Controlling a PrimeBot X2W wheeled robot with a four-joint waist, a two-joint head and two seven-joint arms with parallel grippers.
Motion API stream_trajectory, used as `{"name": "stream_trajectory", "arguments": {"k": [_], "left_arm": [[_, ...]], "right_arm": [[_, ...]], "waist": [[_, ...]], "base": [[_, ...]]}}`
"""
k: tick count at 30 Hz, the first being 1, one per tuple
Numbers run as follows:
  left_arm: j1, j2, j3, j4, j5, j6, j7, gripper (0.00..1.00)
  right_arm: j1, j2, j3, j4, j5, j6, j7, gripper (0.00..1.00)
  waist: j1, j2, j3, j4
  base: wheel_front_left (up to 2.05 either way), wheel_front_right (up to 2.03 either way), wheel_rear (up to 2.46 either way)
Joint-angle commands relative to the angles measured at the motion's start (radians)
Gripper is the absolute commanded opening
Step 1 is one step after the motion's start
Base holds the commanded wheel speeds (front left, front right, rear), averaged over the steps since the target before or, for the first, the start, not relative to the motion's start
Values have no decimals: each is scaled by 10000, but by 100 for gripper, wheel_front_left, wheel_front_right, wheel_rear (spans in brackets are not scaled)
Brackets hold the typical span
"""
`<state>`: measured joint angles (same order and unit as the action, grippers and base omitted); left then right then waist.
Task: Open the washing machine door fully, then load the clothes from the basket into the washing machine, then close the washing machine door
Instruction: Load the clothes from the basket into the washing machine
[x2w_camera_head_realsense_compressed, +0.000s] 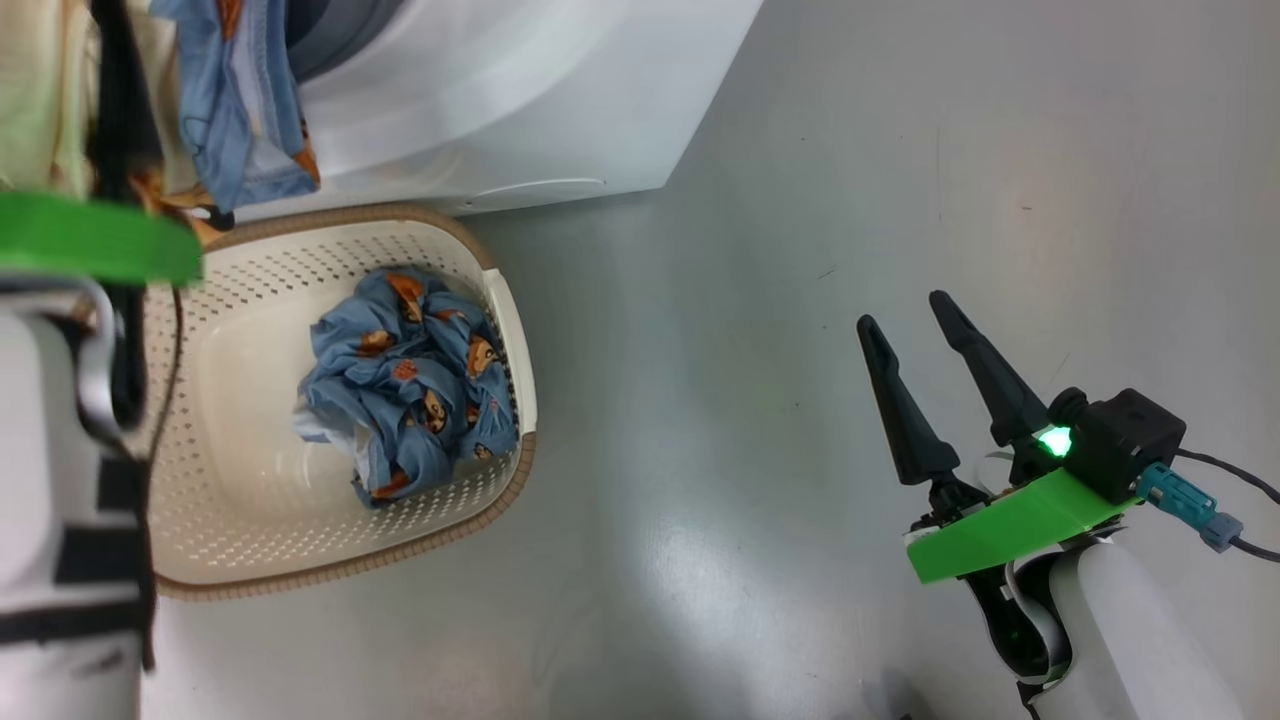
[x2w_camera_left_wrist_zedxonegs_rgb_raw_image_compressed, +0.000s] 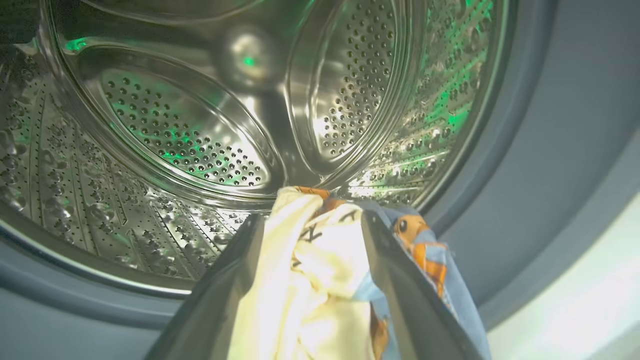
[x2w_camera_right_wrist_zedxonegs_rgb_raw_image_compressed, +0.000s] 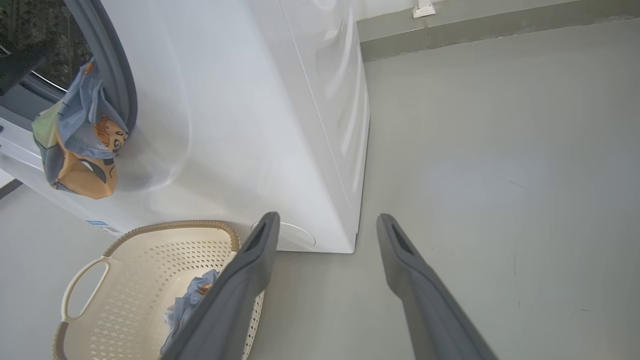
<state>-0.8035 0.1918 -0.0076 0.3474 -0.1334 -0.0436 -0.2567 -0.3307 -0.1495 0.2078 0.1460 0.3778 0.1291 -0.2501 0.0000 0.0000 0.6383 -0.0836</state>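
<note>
The washing machine (x2w_camera_head_realsense_compressed: 520, 100) stands with its mouth uncovered; its door is out of view. My left gripper (x2w_camera_left_wrist_zedxonegs_rgb_raw_image_compressed: 310, 225) reaches into the mouth toward the steel drum (x2w_camera_left_wrist_zedxonegs_rgb_raw_image_compressed: 200, 135), jaws wide open. A cream and blue garment (x2w_camera_left_wrist_zedxonegs_rgb_raw_image_compressed: 310, 280) lies between its fingers. That garment (x2w_camera_right_wrist_zedxonegs_rgb_raw_image_compressed: 75, 145) drapes over the grey gasket lip and hangs down the front. The cream basket (x2w_camera_head_realsense_compressed: 510, 330) sits on the floor below, holding a bundle of blue clothes (x2w_camera_head_realsense_compressed: 410, 390) with orange figures. My right gripper (x2w_camera_head_realsense_compressed: 902, 310) hovers open and empty over the floor, to the right of the basket (x2w_camera_right_wrist_zedxonegs_rgb_raw_image_compressed: 170, 227).
Grey floor (x2w_camera_head_realsense_compressed: 800, 250) stretches to the right of the washer and basket. A low grey wall base (x2w_camera_right_wrist_zedxonegs_rgb_raw_image_compressed: 475, 30) runs behind the machine. A cable (x2w_camera_head_realsense_compressed: 1240, 470) trails from my right wrist. My pale left forearm (x2w_camera_head_realsense_compressed: 40, 520) stands over the basket's left side.
</note>
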Motion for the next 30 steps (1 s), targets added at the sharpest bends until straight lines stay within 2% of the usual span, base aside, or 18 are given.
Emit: {"name": "stream_trajectory", "arguments": {"k": [1, 8, 17, 30], "left_arm": [[382, 377, 279, -406, 52, 98, -51, 100], [2019, -130, 600, -1425, -110, 241, -51, 100], [3360, -760, 1066, -2574, -249, 521, -51, 100], [5647, -1212, 1336, -3232, -262, 696, -51, 100]], "right_arm": [[139, 17, 160, -188, -47, 16, -117, 100], [198, -13, 130, -133, -18, 16, -117, 100], [161, -8, 194, -100, 22, 16, -117, 100], [228, -54, 261, -77, 29, 16, -117, 100]], "waist": [[0, 0, 1, 8], [0, 0, -34, 120], [0, 0, -132, 198], [0, 0, -320, 180]], "base": [[0, 0, 0], [0, 0, 0], [0, 0, 0], [0, 0, 0]]}}
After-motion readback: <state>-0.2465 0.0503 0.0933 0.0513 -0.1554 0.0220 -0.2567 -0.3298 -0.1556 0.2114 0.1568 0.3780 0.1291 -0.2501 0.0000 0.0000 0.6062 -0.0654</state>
